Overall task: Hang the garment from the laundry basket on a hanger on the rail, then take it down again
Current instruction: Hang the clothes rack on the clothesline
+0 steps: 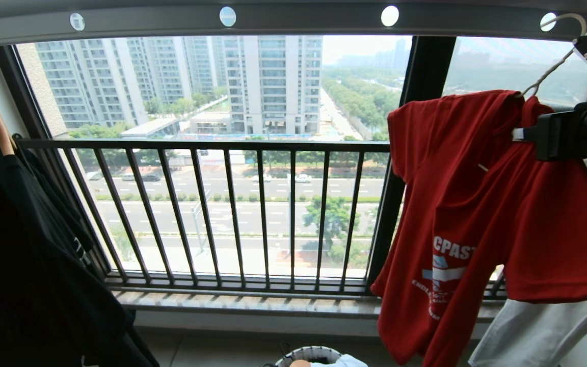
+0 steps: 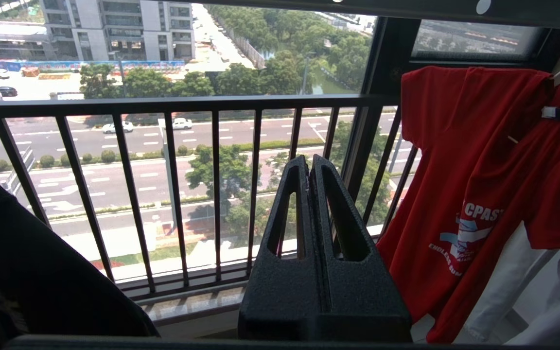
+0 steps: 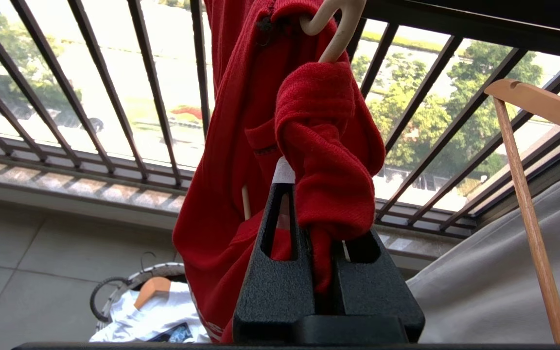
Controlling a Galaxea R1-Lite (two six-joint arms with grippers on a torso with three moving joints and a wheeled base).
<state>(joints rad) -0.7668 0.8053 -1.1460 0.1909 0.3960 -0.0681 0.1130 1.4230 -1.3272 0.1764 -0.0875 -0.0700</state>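
From the head view, the right gripper point(image 1: 517, 134) reaches level into the red garment point(image 1: 482, 214) hanging from the hanger point(image 1: 553, 66) under the rail point(image 1: 293, 18). The left wrist view shows the left gripper point(image 2: 310, 167) pressed together, empty, before the railing point(image 2: 163, 104). In the right wrist view, the right gripper point(image 3: 304, 192) pinches a fold of the garment point(image 3: 319, 141).

Soft matt red cloth garment point(image 1: 482, 204), smooth off-white hanger point(image 1: 548, 71), grey metal rail point(image 1: 293, 18).
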